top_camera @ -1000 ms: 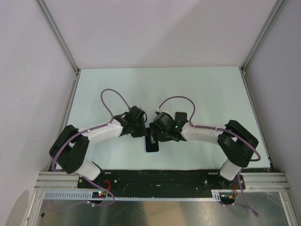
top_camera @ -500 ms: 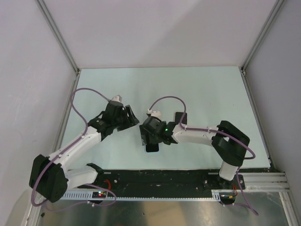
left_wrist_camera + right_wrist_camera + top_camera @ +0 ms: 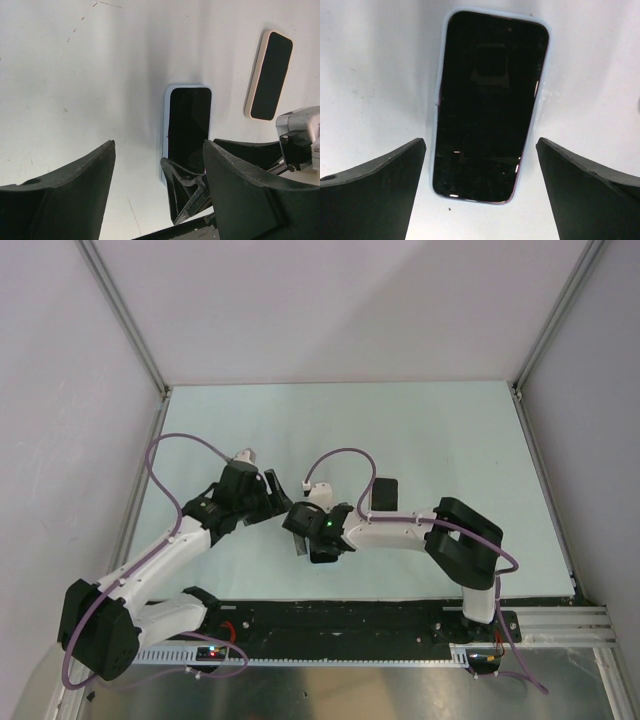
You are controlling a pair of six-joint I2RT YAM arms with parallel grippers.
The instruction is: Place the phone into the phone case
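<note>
Plain pale walls (image 3: pixel 350 310) and aluminium corner posts (image 3: pixel 123 315) enclose a light, evenly lit tabletop (image 3: pixel 450 430).

The phone (image 3: pixel 487 105) has a glossy black face, like glass, with faint reflections and some dust specks. The case (image 3: pixel 440 85) around it is pale blue plastic, a little translucent, with a matt rim. The fingers (image 3: pixel 370 195) look like matt black plastic, finely grainy. The table (image 3: pixel 75 100) is smooth, matt and whitish, with small scratches. The frame (image 3: pixel 120 310) is dull grey metal.
</note>
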